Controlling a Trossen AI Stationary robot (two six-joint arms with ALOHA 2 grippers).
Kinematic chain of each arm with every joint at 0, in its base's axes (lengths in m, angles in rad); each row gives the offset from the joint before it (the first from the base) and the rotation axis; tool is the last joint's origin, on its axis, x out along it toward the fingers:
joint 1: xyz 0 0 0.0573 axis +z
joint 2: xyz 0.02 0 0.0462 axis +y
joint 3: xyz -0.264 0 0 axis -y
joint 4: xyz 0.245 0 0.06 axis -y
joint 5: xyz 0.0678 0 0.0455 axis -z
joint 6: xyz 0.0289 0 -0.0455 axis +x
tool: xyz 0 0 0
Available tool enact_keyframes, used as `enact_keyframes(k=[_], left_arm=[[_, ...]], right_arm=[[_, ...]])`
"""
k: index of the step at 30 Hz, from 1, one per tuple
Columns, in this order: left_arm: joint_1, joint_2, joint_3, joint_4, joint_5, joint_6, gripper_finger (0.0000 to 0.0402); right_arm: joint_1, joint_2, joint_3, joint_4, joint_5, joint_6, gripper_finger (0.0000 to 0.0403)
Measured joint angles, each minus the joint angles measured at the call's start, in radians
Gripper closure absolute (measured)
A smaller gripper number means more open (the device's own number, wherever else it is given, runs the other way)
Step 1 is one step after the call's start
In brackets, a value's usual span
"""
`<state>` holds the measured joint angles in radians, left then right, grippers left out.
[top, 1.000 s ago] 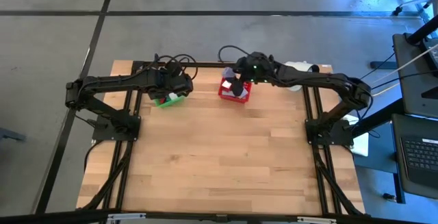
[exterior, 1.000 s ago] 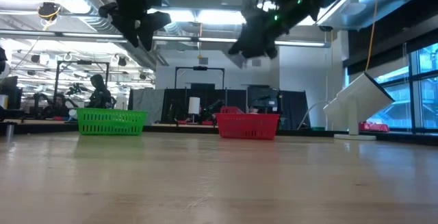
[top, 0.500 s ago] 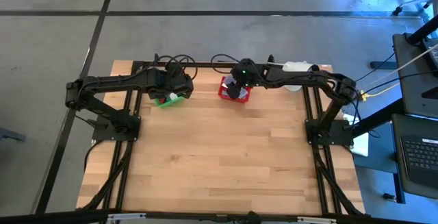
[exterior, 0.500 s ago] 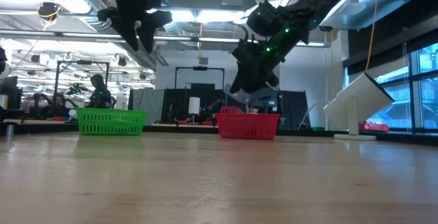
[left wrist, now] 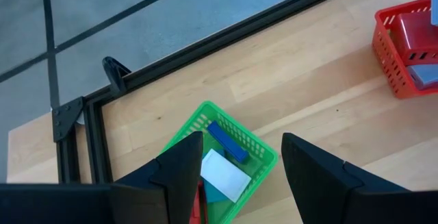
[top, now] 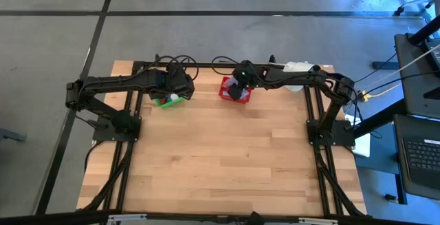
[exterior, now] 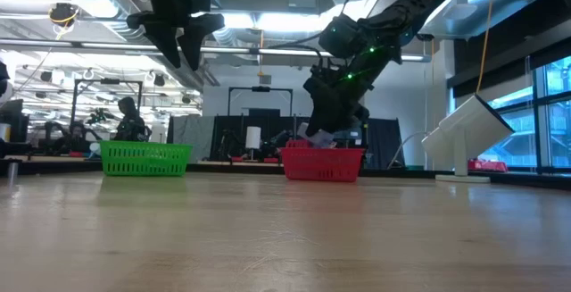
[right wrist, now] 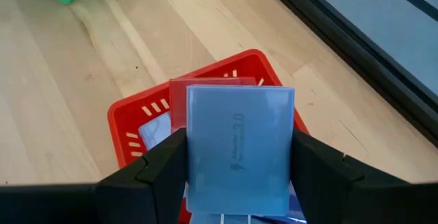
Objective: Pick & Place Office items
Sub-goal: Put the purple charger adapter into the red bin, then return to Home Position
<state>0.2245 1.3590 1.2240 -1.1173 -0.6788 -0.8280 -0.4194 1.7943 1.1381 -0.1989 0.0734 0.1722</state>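
My right gripper [right wrist: 239,169] hangs over the red mesh basket [right wrist: 137,138], shut on a flat light-blue piece [right wrist: 239,142]. A red piece [right wrist: 205,87] and pale blue pieces lie in that basket below it. In the high view this gripper [top: 237,87] covers the red basket [top: 225,91] at the table's far edge. My left gripper [left wrist: 239,176] is open and hovers above the green mesh basket [left wrist: 256,148], which holds a blue [left wrist: 226,140], a white [left wrist: 222,172] and a teal piece. The low view shows it [exterior: 183,46] well above the green basket [exterior: 145,159]. My right gripper pinches the light-blue piece between its two fingers [right wrist: 161,166], one on each of its opposite side edges [right wrist: 191,155]. The fingers come from above, pointing down. The piece faces the camera flat, just over the red basket's contents; I cannot tell whether it touches them.
A white device [top: 299,67] sits at the far right corner, seen as a white stand [exterior: 468,136] in the low view. Cables loop along the far edge [top: 227,51]. The near half of the wooden table [top: 220,163] is bare. A person [exterior: 129,120] stands far behind.
My right gripper has come down toward the red basket, carrying the light-blue piece with it. It now sits low at the basket's rim.
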Motion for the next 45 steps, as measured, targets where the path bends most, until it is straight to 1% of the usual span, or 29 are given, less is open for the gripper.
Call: enact_keyframes(k=[5,8,18,22,29,36,40,43,45], left_arm=[[0.000,0.000,0.000,0.000,0.000,0.001,0.0206],[0.000,0.000,0.000,0.000,0.000,0.002,0.0206],[0.000,0.000,0.000,0.000,0.000,0.003,0.0206],[0.000,0.000,0.000,0.000,0.000,0.003,0.0206],[0.000,0.000,0.000,0.000,-0.001,0.003,0.0206],[0.000,0.000,0.000,0.000,0.001,0.003,0.0206],[0.000,-0.021,-0.001,0.000,0.035,0.003,0.0206],[0.000,-0.060,-0.001,0.000,0.039,0.010,0.0206],[0.000,-0.097,-0.001,0.001,0.038,0.050,0.0206]], right_arm=[[0.000,0.000,0.000,0.000,0.001,0.000,0.0188],[0.000,0.000,0.000,-0.001,0.001,0.002,0.0181],[0.000,0.003,-0.002,-0.014,-0.003,0.029,0.0119],[0.000,-0.031,-0.002,-0.018,-0.010,0.030,0.0102],[-0.003,-0.163,-0.002,-0.027,0.000,0.030,0.0086],[-0.003,-0.345,-0.002,-0.059,0.094,0.030,0.0085],[-0.003,-0.470,-0.002,-0.084,0.125,0.029,0.0085],[-0.003,-0.559,-0.001,-0.107,0.117,0.011,0.0085],[-0.003,-0.616,-0.001,-0.135,0.079,-0.027,0.0085]])
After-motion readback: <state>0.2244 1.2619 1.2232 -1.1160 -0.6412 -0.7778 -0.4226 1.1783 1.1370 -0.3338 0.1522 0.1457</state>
